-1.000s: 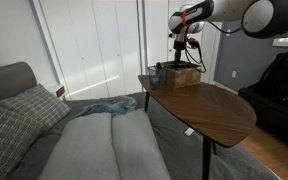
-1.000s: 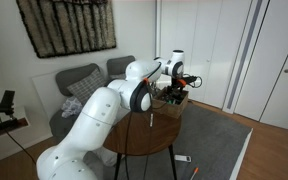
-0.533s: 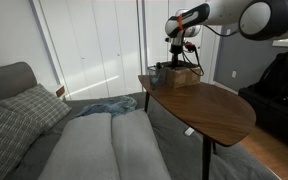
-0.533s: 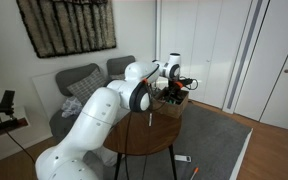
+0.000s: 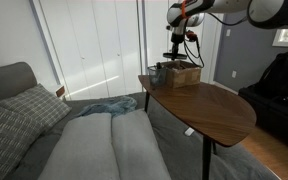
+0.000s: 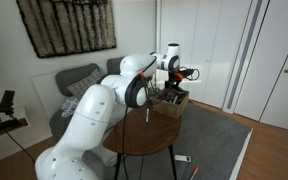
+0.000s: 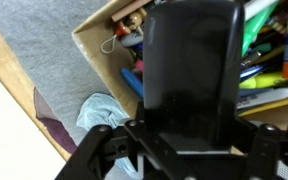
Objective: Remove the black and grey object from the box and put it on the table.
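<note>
In the wrist view the black and grey object (image 7: 189,70) fills the middle as a broad dark slab, and my gripper (image 7: 187,148) is shut on it. Under it lies the open tan box (image 7: 96,33), full of pens and markers. In both exterior views my gripper (image 5: 176,55) (image 6: 173,80) hangs a little above the box (image 5: 181,76) (image 6: 172,103), which stands at the far end of the dark-brown table (image 5: 214,108) (image 6: 149,135). There the held object is too small to make out. My fingertips are hidden behind the object.
A dark cup-like item (image 5: 156,70) stands beside the box on the table. A grey sofa (image 5: 94,145) with a patterned cushion (image 5: 9,120) and a blue cloth (image 5: 109,106) runs along the table's side. White closet doors (image 5: 94,40) stand behind.
My gripper was open and low in the box; it has shut on the black and grey object and risen with it above the box.
</note>
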You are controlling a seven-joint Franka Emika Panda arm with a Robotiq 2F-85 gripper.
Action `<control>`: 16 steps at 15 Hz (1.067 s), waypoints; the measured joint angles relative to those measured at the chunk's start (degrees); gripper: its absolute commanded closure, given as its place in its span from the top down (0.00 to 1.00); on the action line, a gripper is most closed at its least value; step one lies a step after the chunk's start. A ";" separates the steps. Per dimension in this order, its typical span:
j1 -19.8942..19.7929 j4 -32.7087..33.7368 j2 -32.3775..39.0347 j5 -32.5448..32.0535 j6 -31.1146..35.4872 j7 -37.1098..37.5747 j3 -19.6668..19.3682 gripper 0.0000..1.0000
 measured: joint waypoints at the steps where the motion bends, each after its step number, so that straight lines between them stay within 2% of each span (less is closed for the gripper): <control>1: 0.19 -1.58 -2.30 0.00 0.26 -0.06 0.17 0.42; 5: 1.29 -10.93 -12.34 0.30 0.11 -0.09 1.61 0.42; 7: 2.00 -16.30 -16.77 0.40 0.08 2.34 2.03 0.42; 11: 3.70 -27.59 -24.68 0.27 0.05 16.35 2.25 0.42; 16: 4.83 -41.88 -34.02 0.28 2.02 35.67 4.61 0.42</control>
